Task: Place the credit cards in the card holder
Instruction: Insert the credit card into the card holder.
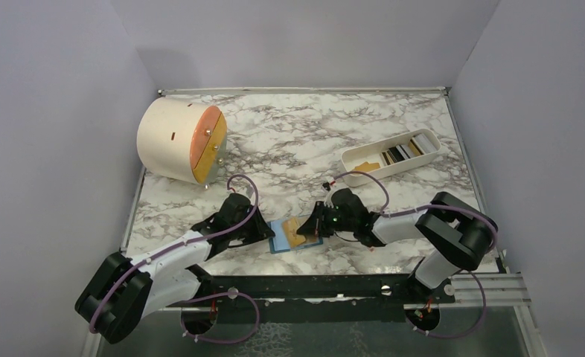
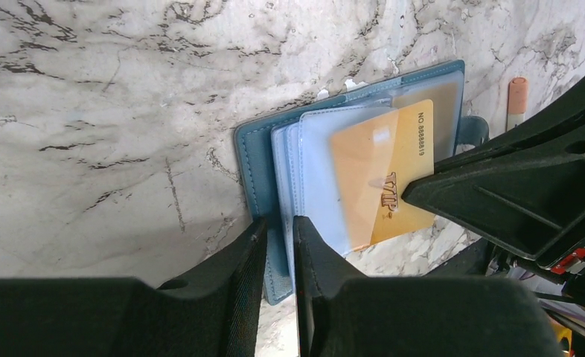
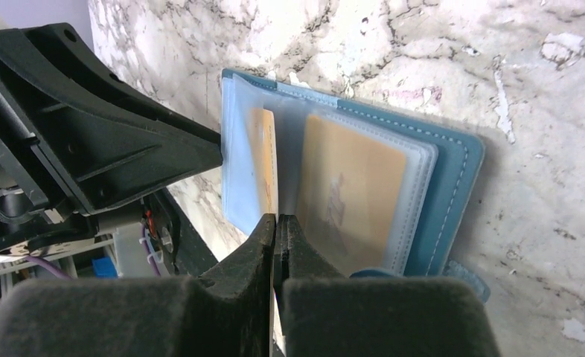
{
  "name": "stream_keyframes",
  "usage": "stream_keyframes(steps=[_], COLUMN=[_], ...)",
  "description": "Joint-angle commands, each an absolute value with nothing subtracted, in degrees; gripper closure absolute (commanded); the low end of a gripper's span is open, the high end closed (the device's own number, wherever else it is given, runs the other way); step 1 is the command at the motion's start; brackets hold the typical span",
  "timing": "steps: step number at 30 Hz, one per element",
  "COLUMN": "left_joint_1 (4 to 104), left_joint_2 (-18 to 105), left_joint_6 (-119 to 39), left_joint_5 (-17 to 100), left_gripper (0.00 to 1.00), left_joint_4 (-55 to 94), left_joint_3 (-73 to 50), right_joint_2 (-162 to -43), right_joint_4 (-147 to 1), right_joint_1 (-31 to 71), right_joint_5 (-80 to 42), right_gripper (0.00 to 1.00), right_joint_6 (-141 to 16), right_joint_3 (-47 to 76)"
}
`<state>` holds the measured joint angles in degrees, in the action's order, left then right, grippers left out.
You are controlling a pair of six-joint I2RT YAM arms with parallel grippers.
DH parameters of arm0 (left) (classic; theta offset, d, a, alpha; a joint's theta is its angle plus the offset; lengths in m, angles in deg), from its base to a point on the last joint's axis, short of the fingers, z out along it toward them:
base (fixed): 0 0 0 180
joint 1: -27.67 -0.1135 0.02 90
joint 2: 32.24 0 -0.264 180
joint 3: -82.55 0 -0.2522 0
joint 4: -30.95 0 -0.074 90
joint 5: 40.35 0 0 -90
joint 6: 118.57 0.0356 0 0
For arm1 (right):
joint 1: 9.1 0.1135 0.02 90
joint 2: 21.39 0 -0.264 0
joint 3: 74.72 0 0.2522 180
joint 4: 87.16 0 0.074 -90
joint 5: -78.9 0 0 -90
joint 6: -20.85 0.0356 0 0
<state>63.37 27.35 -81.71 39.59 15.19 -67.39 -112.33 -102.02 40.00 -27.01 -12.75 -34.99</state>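
The card holder (image 1: 278, 242) lies open on the tabletop (image 1: 289, 141), between my two arms. My left jaws are closed to a narrow gap, clamping the holder's teal cover at its near edge. My right jaws are pressed together on the gold credit card (image 2: 390, 171), which sits partly inside one of the clear sleeves (image 2: 315, 178).

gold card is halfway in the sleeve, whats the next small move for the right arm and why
Probably ease the right pincer toward the left pincer, pushing the gold-yellow plastic card deeper: its printed end sticks out of the clear plastic sleeve, and the left pincer clamps the teal-blue folding card holder steady.
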Motion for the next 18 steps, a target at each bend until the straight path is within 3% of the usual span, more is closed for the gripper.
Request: stream_keyframes(steps=[1, 13, 18], left_joint_1=[63.5, 63.5, 63.5], left_joint_2=[28.1, 27.9, 27.7], left_joint_6=[-80.7, -86.3, -87.1], left_joint_5=[40.4, 36.8, 36.8], left_gripper=[0.79, 0.86, 0.87], left_joint_4=[15.3, 19.2, 19.7], left_joint_3=[-69.3, -72.0, -72.2], right_joint_2=[-115.2, -119.6, -118.2], right_joint_4=[-104.3, -114.4, -111.8], right_joint_1=[39.6, 39.6, 39.7], right_joint_5=[-27.4, -29.1, -27.9], right_gripper=[0.99, 0.98, 0.79], right_joint_6=[-11.1, -5.2, -6.2], right_joint_3=[-34.1, -37.3, -36.8])
